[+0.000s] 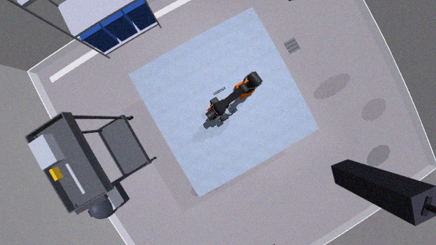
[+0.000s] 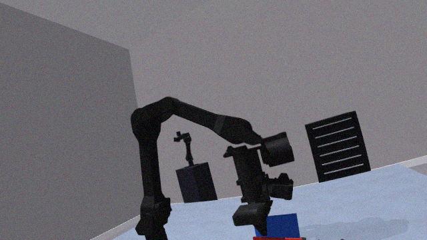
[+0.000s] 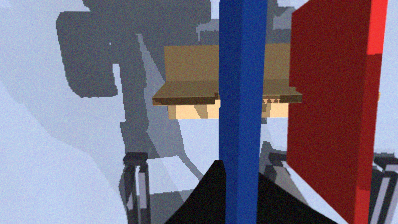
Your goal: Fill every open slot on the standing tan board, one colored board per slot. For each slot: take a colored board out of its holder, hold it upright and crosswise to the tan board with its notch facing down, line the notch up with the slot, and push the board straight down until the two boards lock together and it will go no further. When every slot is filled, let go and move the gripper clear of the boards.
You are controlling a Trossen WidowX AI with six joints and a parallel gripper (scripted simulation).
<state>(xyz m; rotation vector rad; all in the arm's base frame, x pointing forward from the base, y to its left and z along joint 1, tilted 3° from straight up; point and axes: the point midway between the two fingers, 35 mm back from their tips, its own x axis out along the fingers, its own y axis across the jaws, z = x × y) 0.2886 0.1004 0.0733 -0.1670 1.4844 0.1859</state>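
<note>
My gripper (image 3: pixel 227 168) (image 2: pixel 263 227) is shut on the blue board (image 3: pixel 242 75) (image 2: pixel 283 225), which is upright and crosswise over the tan board (image 3: pixel 192 65). In the wrist view the blue board covers the middle of the tan board, so the slot under it and any gap between them are hidden. A red board (image 3: pixel 330 105) (image 2: pixel 278 238) stands upright and crosswise at the tan board's right part, beside the blue board and roughly parallel to it. In the top view the arm mostly hides the boards.
Dark holders stand at the lower left (image 3: pixel 136 190) and lower right (image 3: pixel 385 180) of the wrist view. Another thin holder (image 1: pixel 219 90) shows beside the arm. A cart (image 1: pixel 92 163), a blue-bin shelf (image 1: pixel 119 27) and a black pedestal (image 1: pixel 378 190) stand off the blue mat (image 1: pixel 266 133).
</note>
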